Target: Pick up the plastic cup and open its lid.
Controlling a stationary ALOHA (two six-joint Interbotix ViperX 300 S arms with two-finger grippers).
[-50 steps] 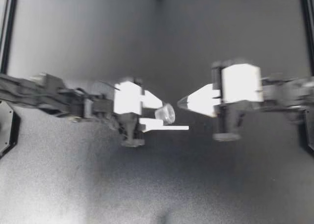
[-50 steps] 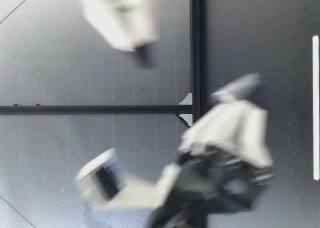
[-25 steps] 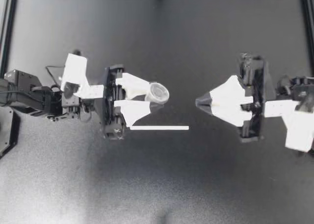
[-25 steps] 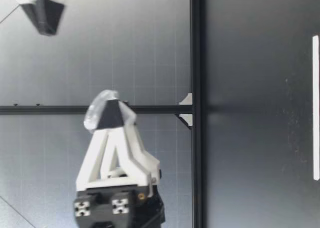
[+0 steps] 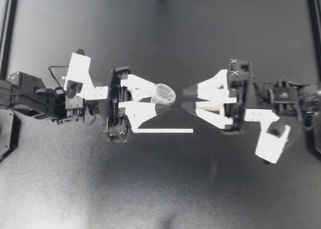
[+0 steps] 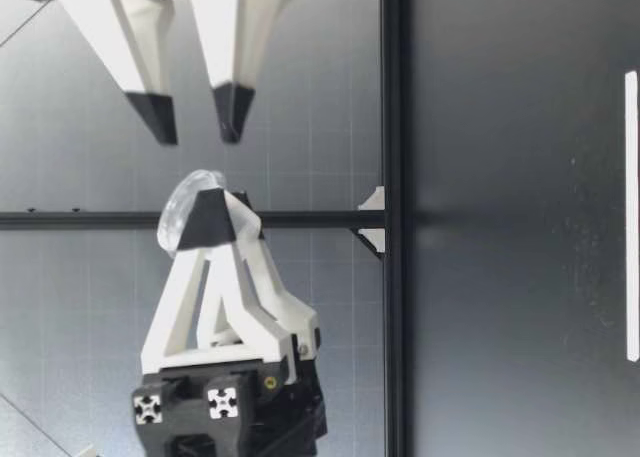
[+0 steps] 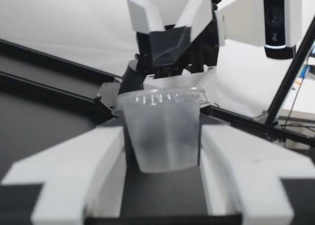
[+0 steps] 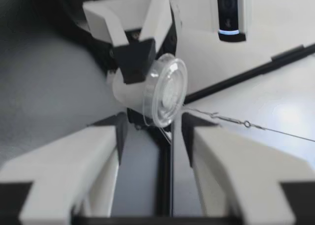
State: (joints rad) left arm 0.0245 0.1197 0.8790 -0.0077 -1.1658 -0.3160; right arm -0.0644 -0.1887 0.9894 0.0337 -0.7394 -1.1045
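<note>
- Clear plastic cup, its lid on, is held in the air above the dark table, near the table's middle.
- The robot's left gripper is clamped on the cup, with one white finger pressed to each side. The cup is tilted a little, so the lid faces mostly up.
- The right gripper hangs just beside the lid without touching it, its two black-tipped fingers parted.
- A white strip lies flat on the table near the left gripper.
</note>
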